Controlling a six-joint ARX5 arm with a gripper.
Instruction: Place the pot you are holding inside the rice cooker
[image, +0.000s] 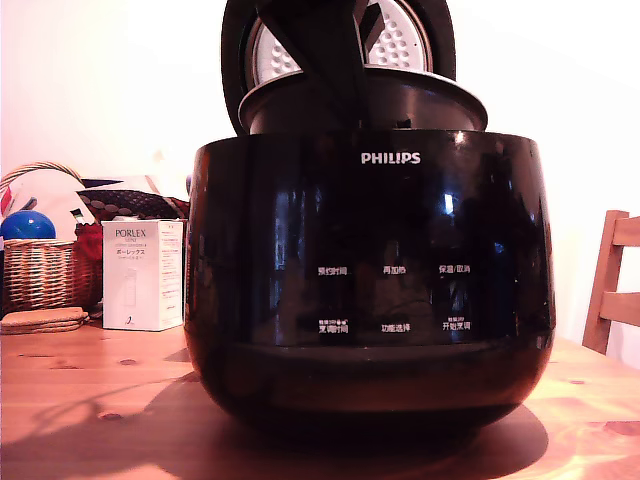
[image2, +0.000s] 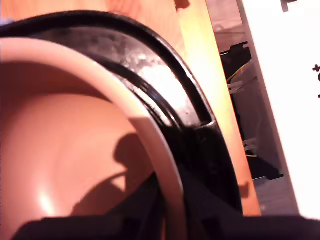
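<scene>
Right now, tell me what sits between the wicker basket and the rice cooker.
A white PORLEX box stands between them, in the exterior view.

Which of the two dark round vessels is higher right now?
The pot: narrower, matte grey, flared rim, sticking up above the glossy rice cooker marked PHILIPS.

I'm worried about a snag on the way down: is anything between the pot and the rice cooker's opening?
Nothing visible does. The lid stands open behind the pot, and the pot sits right over the mouth of the rice cooker. The space beneath the pot is hidden in both views.
</scene>
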